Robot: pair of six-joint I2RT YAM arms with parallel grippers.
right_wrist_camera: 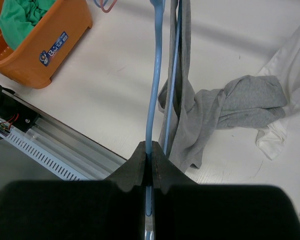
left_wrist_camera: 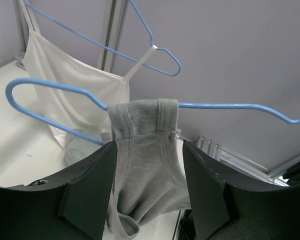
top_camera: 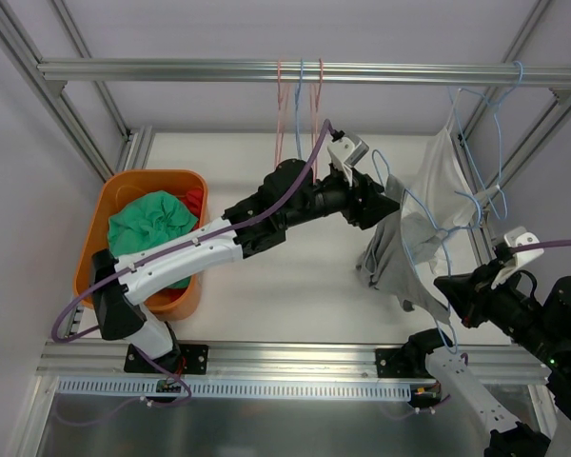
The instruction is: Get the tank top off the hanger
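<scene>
the grey tank top [left_wrist_camera: 147, 150] hangs at the right of the table. one ribbed strap is looped over the wire of the blue hanger [left_wrist_camera: 230, 105], and the lower half is bunched on the white table [top_camera: 266, 295] below. the right gripper [right_wrist_camera: 151, 161], at the near right, is clamped tight on that hanger's wire and holds the hanger up off the surface. the left gripper [left_wrist_camera: 149, 165] is spread wide, one finger on each side of the strap just under the wire. it has nothing pinched, and i cannot tell whether the pads brush the cloth.

the step in hand looks like taking hold of the strap. to do it well, i'd close on the doubled fabric just below the wire, not on the wire itself. then i'd draw the strap along towards the hanger's free end while the right arm holds steady, since a straight downward tug would only drag the hanger. the knit looks soft and stretchy, so a deep bite seems safer than a fingertip pinch.

just beyond, a white camisole [left_wrist_camera: 75, 90] hangs on a second blue hanger [left_wrist_camera: 179, 64], near enough to snag. at the left sits an orange basket [top_camera: 152, 175] with green cloth [top_camera: 150, 228] inside. spare hangers [top_camera: 300, 95] dangle from the far metal rail [top_camera: 171, 69], and pale walls enclose the cell.
</scene>
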